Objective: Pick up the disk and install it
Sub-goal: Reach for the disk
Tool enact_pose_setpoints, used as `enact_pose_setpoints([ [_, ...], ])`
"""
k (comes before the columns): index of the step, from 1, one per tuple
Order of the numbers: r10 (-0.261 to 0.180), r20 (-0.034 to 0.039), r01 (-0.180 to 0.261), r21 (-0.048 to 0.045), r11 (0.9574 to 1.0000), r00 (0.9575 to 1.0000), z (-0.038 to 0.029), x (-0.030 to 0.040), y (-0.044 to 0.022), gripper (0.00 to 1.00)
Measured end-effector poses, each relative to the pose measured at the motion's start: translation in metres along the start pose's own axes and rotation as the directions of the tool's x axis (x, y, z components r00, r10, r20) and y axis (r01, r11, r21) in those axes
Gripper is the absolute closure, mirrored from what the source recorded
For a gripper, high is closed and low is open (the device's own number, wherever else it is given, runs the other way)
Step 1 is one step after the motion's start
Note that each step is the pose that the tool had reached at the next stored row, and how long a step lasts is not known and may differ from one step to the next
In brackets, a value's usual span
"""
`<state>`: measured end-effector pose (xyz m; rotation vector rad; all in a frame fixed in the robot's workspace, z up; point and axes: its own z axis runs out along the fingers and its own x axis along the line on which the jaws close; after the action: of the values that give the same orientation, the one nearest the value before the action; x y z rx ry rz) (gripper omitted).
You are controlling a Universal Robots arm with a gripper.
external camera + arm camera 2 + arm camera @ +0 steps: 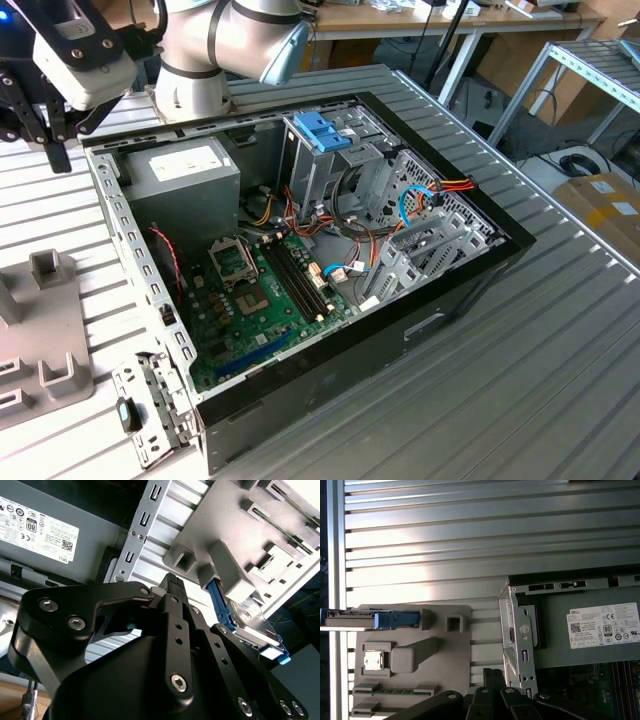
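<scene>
Disk [350, 619]: standing on edge in a slot of the grey fixture [445, 645] on the counter [470, 540].
Fingers [490, 677]: pressed together, gripping nothing.
Relation: fingers hang over the strip between fixture and computer case [520, 630], apart from the disk.

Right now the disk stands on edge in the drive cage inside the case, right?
No. The disk stands on edge in the grey fixture on the table beside the case, as the first wrist view shows.
</scene>
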<state>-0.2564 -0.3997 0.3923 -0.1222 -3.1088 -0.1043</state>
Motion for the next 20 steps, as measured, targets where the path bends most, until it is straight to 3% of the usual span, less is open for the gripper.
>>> enact_pose_setpoints([
  [4, 0.000, 0.0000, 0.000, 0.0000, 1.0000, 1.0000, 0.0003, 0.0040, -0.0003, 0.89],
  [20, 0.000, 0.0000, 0.000, 0.0000, 1.0000, 1.0000, 0.0004, 0.0094, -0.0008, 0.89],
])
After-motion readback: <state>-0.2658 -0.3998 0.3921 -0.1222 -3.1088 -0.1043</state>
